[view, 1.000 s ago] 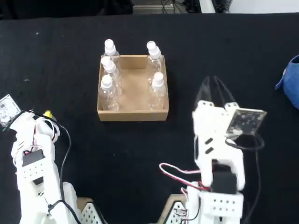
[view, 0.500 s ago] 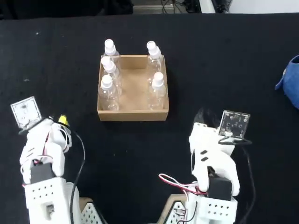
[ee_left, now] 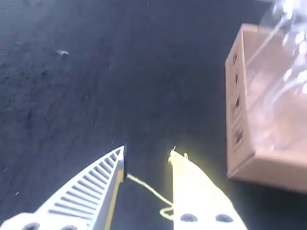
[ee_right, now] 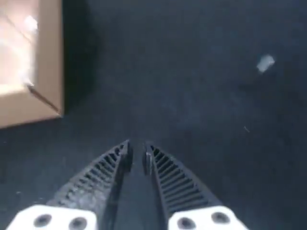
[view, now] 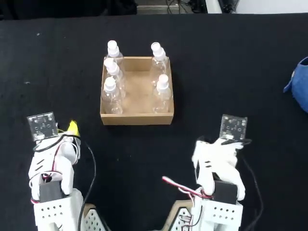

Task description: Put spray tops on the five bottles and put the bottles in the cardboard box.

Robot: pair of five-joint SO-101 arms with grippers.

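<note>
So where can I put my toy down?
Bare table lies between the cardboard box and the blue thing at the edge, also left of the box, and between the left arm and right arm. Inside the box, bottles crowd both sides.

Even overhead light, glare on the clear bottles (view: 162, 94), shadow beside the cardboard box (ee_right: 48, 62).

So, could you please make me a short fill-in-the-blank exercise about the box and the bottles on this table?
The cardboard box holds ____ bottles. Each bottle wears a ____ spray top. In the high view, ____ bottles stand along the box's left wall. At the right edge of the table, the object is ____.
Missing words: five; white; three; blue.
</note>
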